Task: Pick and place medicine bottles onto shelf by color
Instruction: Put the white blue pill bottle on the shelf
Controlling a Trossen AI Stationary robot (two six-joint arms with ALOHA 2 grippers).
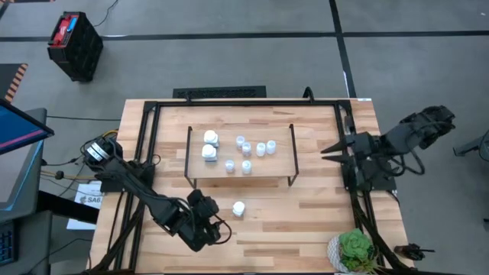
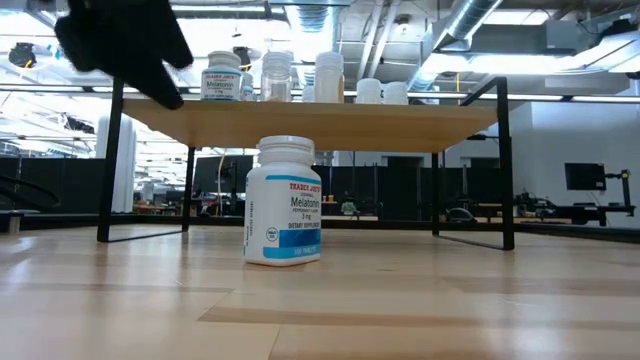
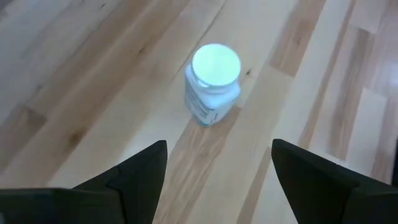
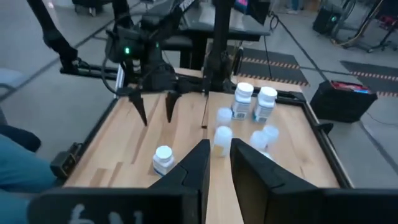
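Observation:
One white medicine bottle (image 1: 238, 208) stands upright on its base on the table, in front of the shelf (image 1: 279, 174); it also shows in the low view (image 2: 284, 200) and the left wrist view (image 3: 213, 81). My left gripper (image 1: 220, 220) hangs open above the table just left of this bottle, touching nothing; its fingers (image 3: 143, 171) point down toward it. Two white bottles (image 1: 209, 146) and several small pale-topped bottles (image 1: 252, 150) stand on the shelf. My right gripper (image 1: 327, 150) is moving just right of the shelf's right end, its fingers a narrow gap apart (image 4: 219, 152) and empty.
A green potted plant (image 1: 355, 248) stands at the table's near right corner. The shelf's black legs (image 2: 505, 165) stand behind the lone bottle. Bare tabletop (image 1: 306, 221) lies in front of the shelf. A black crate (image 1: 74, 44) sits on the floor beyond the table.

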